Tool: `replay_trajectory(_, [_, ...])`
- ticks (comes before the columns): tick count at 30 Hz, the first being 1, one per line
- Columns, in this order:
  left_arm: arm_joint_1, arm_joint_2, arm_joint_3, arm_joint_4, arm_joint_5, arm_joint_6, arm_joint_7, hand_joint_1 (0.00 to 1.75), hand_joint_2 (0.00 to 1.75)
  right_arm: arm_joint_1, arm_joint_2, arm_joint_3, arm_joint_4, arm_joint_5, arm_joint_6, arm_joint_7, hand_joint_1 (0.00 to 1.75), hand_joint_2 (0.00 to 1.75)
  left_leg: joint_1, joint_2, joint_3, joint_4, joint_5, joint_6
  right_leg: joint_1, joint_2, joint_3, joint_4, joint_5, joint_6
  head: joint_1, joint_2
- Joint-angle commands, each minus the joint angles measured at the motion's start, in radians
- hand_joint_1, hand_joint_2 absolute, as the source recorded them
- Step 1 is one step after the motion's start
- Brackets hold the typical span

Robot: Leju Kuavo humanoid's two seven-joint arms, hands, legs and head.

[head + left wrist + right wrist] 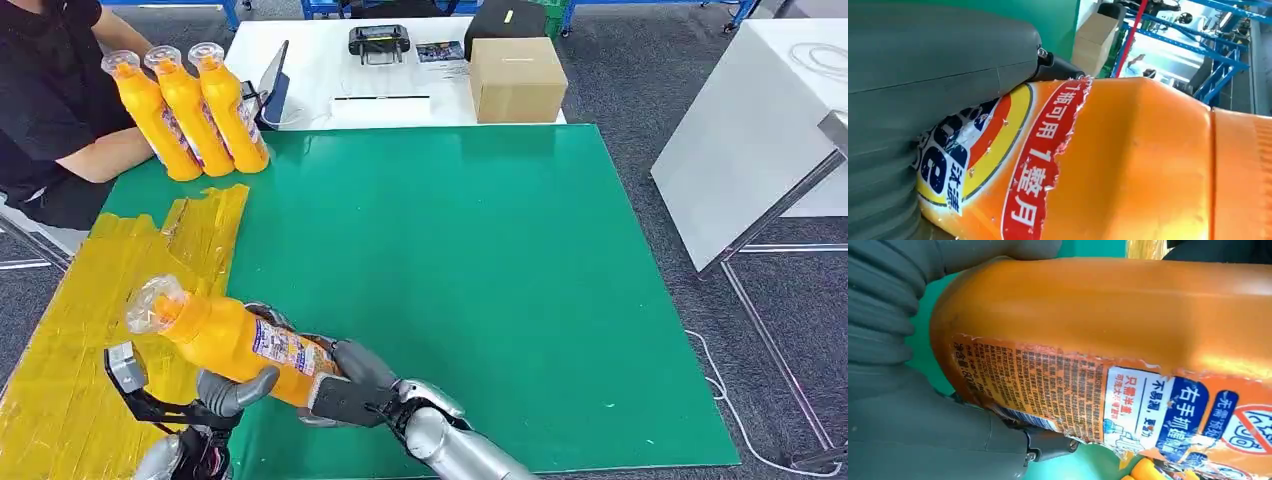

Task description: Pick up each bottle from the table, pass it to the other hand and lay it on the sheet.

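Both robot hands, left [235, 392] and right [345, 385], clasp the orange bottle [235, 340], hiding its base; its capped end tilts toward the bench's left edge.

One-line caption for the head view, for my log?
Both hands, left and right, grip an orange bottle beside the yellow sheet.

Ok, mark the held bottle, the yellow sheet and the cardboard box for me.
held bottle [235, 345]: head view, on its orange body beside the label.
yellow sheet [70, 330]: head view, on a bare stretch.
cardboard box [517, 80]: head view, on its front face.
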Motion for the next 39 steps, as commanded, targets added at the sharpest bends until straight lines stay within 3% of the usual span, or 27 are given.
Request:
replay_trajectory(1, [-0.058, 0.016, -0.006, 0.049, -0.055, 0.013, -0.027, 1.75, 1.75, -0.019, -0.025, 0.047, 0.034, 0.001, -0.010, -0.004, 1.75, 1.75, 0.001, -0.003, 0.003, -0.001, 0.000, 0.000, 0.001, -0.003, 0.004, -0.002, -0.001, 0.000, 0.000, 0.000])
replay_trajectory(2, [-0.057, 0.018, 0.001, 0.035, -0.111, 0.047, -0.055, 1.75, 1.75, -0.008, -0.032, 0.025, 0.006, -0.005, -0.030, -0.009, 1.54, 1.75, 0.001, -0.003, 0.002, -0.001, 0.000, 0.000, 0.001, -0.003, 0.003, -0.002, 0.000, 0.000, 0.000, 0.000])
replay_trajectory(3, [-0.056, 0.022, 0.009, 0.024, -0.146, 0.070, -0.071, 1.75, 1.75, -0.001, -0.040, 0.009, -0.020, -0.004, -0.050, -0.013, 0.12, 1.75, 0.001, -0.004, 0.002, -0.001, 0.000, 0.000, 0.001, -0.003, 0.004, -0.002, -0.001, 0.000, 0.000, 0.000])
replay_trajectory(4, [-0.055, 0.028, 0.029, -0.001, -0.248, 0.142, -0.115, 1.75, 1.75, 0.018, -0.054, -0.021, -0.077, -0.007, -0.064, -0.016, 0.00, 1.75, 0.001, -0.004, 0.002, 0.000, 0.000, 0.000, 0.001, -0.004, 0.004, -0.001, -0.001, 0.000, 0.000, 0.000])
replay_trajectory(5, [-0.063, 0.031, 0.050, -0.017, -0.342, 0.206, -0.146, 1.75, 1.75, 0.035, -0.070, -0.048, -0.129, -0.010, -0.068, -0.015, 0.00, 1.75, 0.001, -0.004, 0.001, 0.000, 0.000, 0.000, 0.001, -0.003, 0.003, -0.001, -0.001, 0.000, 0.000, 0.000])
replay_trajectory(6, [-0.076, 0.038, 0.076, -0.033, -0.433, 0.274, -0.169, 1.75, 1.75, 0.053, -0.089, -0.080, -0.184, -0.021, -0.067, -0.012, 0.00, 0.00, 0.002, -0.004, 0.001, 0.000, 0.000, 0.000, 0.002, -0.004, 0.003, -0.001, -0.001, 0.000, 0.000, 0.000])
replay_trajectory(7, [-0.082, 0.043, 0.103, -0.045, -0.513, 0.340, -0.184, 1.75, 1.75, 0.065, -0.106, -0.093, -0.228, -0.010, -0.072, -0.009, 0.00, 0.00, 0.002, -0.004, 0.001, 0.001, -0.001, 0.000, 0.002, -0.004, 0.003, -0.001, -0.001, 0.000, 0.000, 0.000])
replay_trajectory(13, [-0.084, 0.044, 0.135, -0.055, -0.592, 0.374, -0.199, 1.75, 1.75, 0.090, -0.111, -0.129, -0.274, -0.011, -0.057, -0.003, 0.00, 0.00, 0.000, -0.002, 0.000, 0.000, 0.000, 0.000, 0.000, -0.002, 0.001, 0.000, 0.000, 0.000, 0.000, 0.000])
replay_trajectory(17, [-0.064, 0.112, 0.197, -0.066, -1.025, 0.767, -0.210, 1.75, 1.75, 0.162, -0.170, -0.204, -0.440, -0.031, -0.082, -0.047, 0.00, 0.00, 0.001, -0.005, 0.001, 0.000, 0.000, 0.000, 0.001, -0.004, 0.003, -0.001, -0.001, 0.000, 0.000, 0.000])
replay_trajectory(20, [0.037, 0.190, 0.275, -0.069, -1.389, 1.040, -0.140, 1.75, 1.75, 0.230, -0.229, -0.277, -0.583, -0.077, -0.069, -0.083, 0.00, 0.00, 0.000, 0.000, 0.003, -0.001, -0.001, 0.000, 0.000, 0.000, 0.003, -0.002, -0.001, 0.000, 0.000, 0.000])
replay_trajectory(23, [0.073, 0.205, 0.302, -0.041, -1.483, 1.086, -0.128, 1.75, 1.75, 0.250, -0.241, -0.310, -0.630, -0.092, -0.051, -0.091, 0.00, 0.00, 0.000, 0.002, 0.003, -0.002, -0.001, 0.000, 0.000, 0.002, 0.003, -0.001, -0.001, 0.000, 0.000, 0.000])
replay_trajectory(25, [0.090, 0.247, 0.301, 0.036, -1.674, 1.093, -0.037, 1.75, 1.75, 0.253, -0.252, -0.329, -0.658, -0.110, -0.048, -0.113, 0.00, 0.00, 0.000, 0.000, 0.003, -0.001, -0.002, 0.000, 0.000, 0.000, 0.003, -0.001, -0.001, 0.000, 0.000, 0.000])
replay_trajectory(28, [0.091, 0.308, 0.288, 0.150, -1.736, 1.061, -0.013, 1.75, 1.75, 0.253, -0.256, -0.346, -0.676, -0.123, -0.040, -0.125, 0.00, 0.00, -0.001, 0.000, 0.003, -0.002, -0.001, 0.000, -0.001, 0.000, 0.003, -0.002, -0.001, -0.001, 0.000, 0.000])
replay_trajectory(37, [0.083, 0.313, 0.286, 0.160, -1.735, 1.065, -0.013, 1.75, 1.75, 0.251, -0.252, -0.344, -0.668, -0.123, -0.041, -0.125, 0.00, 0.00, 0.000, -0.001, 0.002, -0.002, 0.000, 0.000, 0.000, -0.001, 0.002, -0.002, -0.001, -0.001, 0.000, 0.000])
replay_trajectory(39, [0.087, 0.346, 0.266, 0.185, -1.788, 0.998, 0.032, 1.75, 1.75, 0.243, -0.253, -0.336, -0.661, -0.122, -0.039, -0.126, 0.00, 0.00, 0.000, 0.000, 0.000, -0.001, 0.000, 0.000, 0.000, 0.000, 0.001, -0.001, -0.001, -0.001, 0.000, 0.000])
